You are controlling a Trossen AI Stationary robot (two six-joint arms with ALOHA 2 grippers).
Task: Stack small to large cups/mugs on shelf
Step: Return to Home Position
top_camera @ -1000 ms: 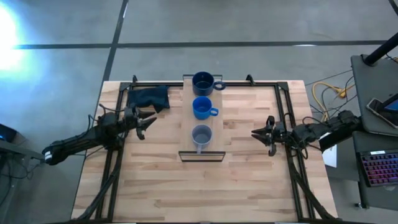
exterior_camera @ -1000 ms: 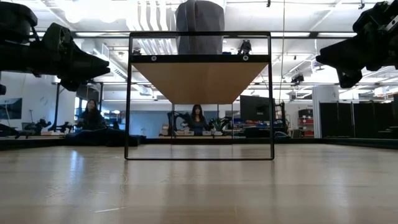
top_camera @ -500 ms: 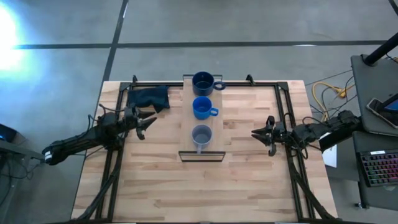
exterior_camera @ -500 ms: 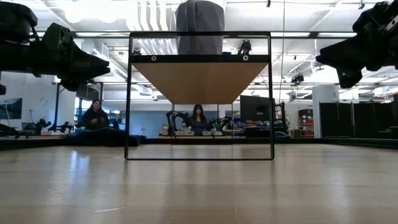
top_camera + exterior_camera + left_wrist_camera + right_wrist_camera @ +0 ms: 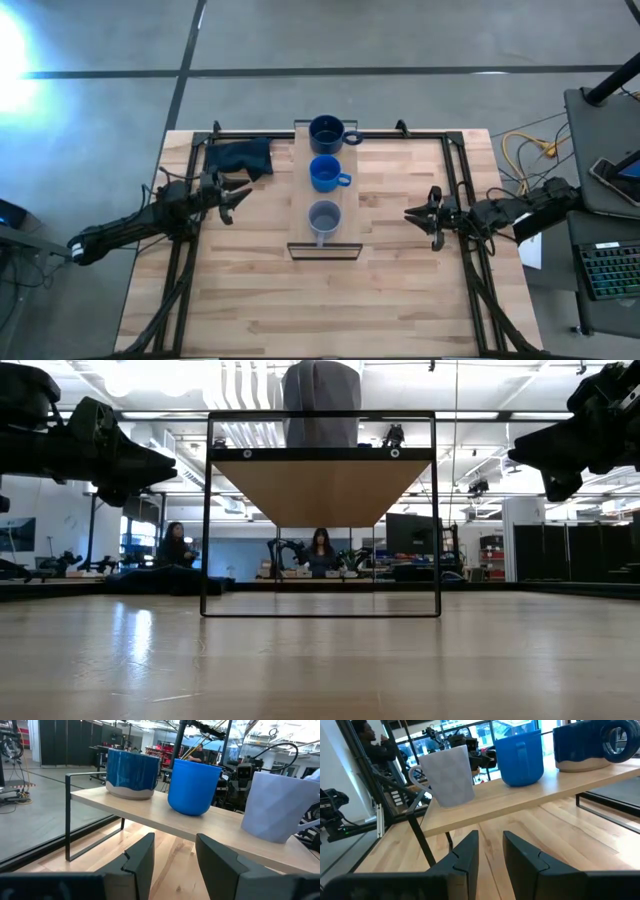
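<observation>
Three mugs stand upright in a row on the light wood shelf [image 5: 325, 190]: the small grey-blue mug [image 5: 324, 218] nearest, the medium bright blue mug [image 5: 325, 173] in the middle, the dark navy mug [image 5: 327, 132] farthest. They also show in the left wrist view [image 5: 192, 786] and the right wrist view [image 5: 522, 757]. My left gripper [image 5: 240, 195] hovers open to the shelf's left, touching nothing. My right gripper [image 5: 415, 218] hovers open to the shelf's right, touching nothing.
A dark blue cloth [image 5: 238, 157] lies at the table's far left, beside the shelf. The shelf's dark metal frame [image 5: 322, 515] stands at its near end. Black rails [image 5: 455, 180] run along the table's sides. People show in the room beyond [image 5: 322, 550].
Both arms and the mugs have kept still. A person in the room behind, seen in the low view, has moved to the right.
</observation>
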